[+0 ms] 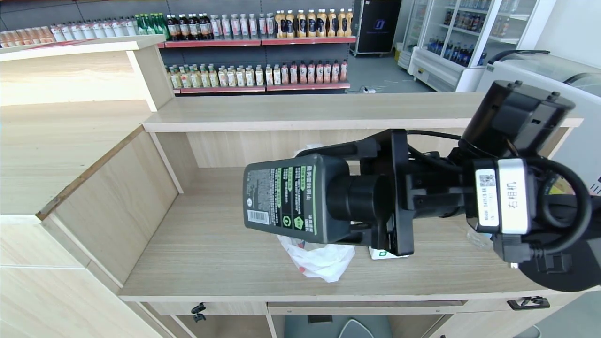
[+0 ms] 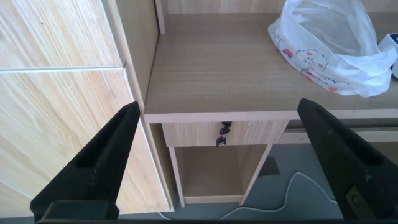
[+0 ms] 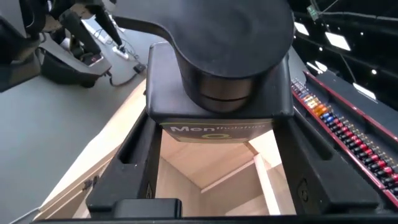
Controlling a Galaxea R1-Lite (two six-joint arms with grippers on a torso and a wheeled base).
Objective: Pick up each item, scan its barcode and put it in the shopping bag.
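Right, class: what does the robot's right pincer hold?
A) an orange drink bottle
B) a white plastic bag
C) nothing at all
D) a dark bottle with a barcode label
D: the right pincer is shut on a dark bottle turned on its side, its barcode label towards the head camera; the white shopping bag lies on the counter.

Wooden counter (image 1: 211,256), bottle shelves (image 1: 258,42) behind
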